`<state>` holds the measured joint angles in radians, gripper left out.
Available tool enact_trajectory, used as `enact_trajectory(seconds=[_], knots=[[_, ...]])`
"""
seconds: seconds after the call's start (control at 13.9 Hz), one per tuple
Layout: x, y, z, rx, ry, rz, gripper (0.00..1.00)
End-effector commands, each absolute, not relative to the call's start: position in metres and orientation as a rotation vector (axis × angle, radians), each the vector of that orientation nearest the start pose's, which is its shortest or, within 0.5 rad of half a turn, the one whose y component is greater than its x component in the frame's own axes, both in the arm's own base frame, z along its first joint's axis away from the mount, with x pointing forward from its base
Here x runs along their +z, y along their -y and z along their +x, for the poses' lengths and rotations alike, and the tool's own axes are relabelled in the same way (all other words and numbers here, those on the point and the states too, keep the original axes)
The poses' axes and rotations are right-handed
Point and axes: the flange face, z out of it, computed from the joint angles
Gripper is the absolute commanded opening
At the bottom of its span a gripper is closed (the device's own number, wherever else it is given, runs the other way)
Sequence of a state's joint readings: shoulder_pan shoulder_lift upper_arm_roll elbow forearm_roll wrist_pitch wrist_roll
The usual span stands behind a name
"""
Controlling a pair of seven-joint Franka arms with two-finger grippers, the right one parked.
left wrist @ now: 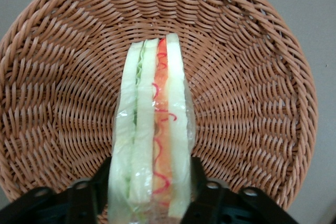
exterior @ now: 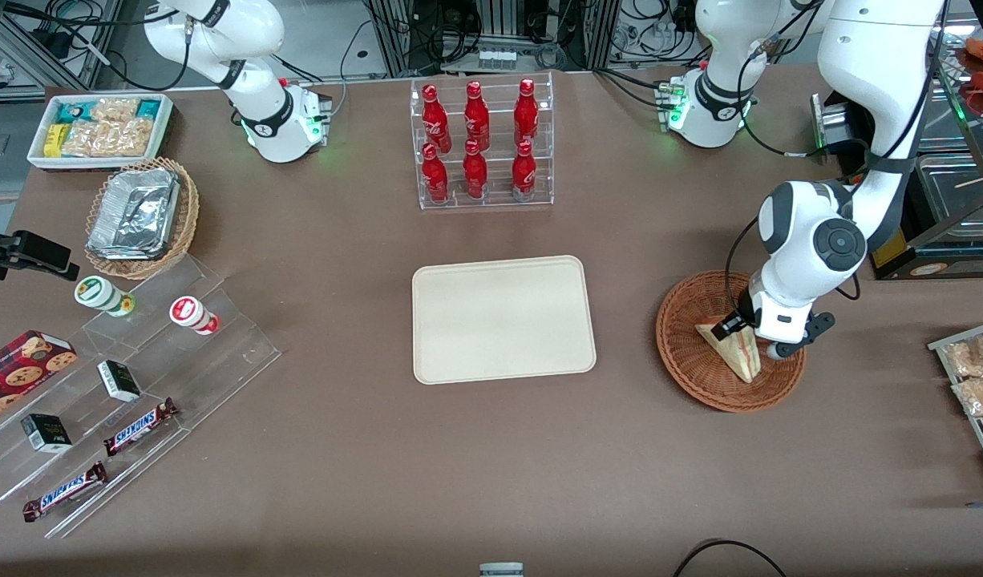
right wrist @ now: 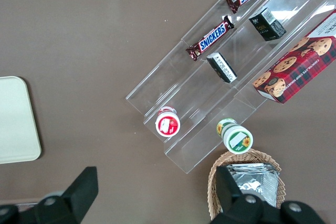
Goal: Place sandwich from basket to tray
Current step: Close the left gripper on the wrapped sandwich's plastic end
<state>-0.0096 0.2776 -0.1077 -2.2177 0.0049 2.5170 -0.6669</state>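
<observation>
1. One gripper [exterior: 752, 335] works here, at the working arm's end of the table, low over the basket [exterior: 688, 357]
2. Its fingers [left wrist: 202, 192] are clamped on the sandwich [exterior: 734, 349], one on each bread face, as the wrist view shows
3. From the front, the sandwich is a pale wedge whose point faces the tray [exterior: 503, 319]; its cut edge, with red-orange and green layers, faces the front camera
4. Wrist view: the sandwich [left wrist: 152, 135] stands on edge in clear wrap, green filling on one side and orange-red on the other, between white bread slices
5. Whether the sandwich touches the weave of the basket [left wrist: 252, 77] or hangs just above it cannot be told
6. The basket sits on the brown table [exterior: 491, 481], beside the tray and apart from it, at about the same distance from the front camera
7. The tray lies flat at the table's middle, nothing on it
8. Six red bottles [exterior: 475, 140] stand in a clear rack, farther from the front camera than the tray
9. Toward the parked arm's end lie a foil-tray basket [exterior: 141, 216], a white snack bin [exterior: 100, 130], and clear steps with two Snickers bars [exterior: 139, 427], small boxes and two round tubs [exterior: 193, 314]
10. A cookie box [exterior: 22, 365] lies beside those steps
</observation>
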Motion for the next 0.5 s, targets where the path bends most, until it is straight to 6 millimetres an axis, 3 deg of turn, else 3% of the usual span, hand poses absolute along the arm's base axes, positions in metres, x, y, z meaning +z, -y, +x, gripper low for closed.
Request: enact_trajectory(seconds=[0.0,0.14,0.22,0.43], knots=[[0.265,0.067,0.558,-0.064,0.867,-3.059,0.0],[0.29,0.068,0.559,-0.104,0.809,-3.049,0.0],[0.313,0.072,0.564,-0.111,0.792,-3.05,0.0],[0.405,0.113,0.582,-0.033,0.702,-3.039,0.0]])
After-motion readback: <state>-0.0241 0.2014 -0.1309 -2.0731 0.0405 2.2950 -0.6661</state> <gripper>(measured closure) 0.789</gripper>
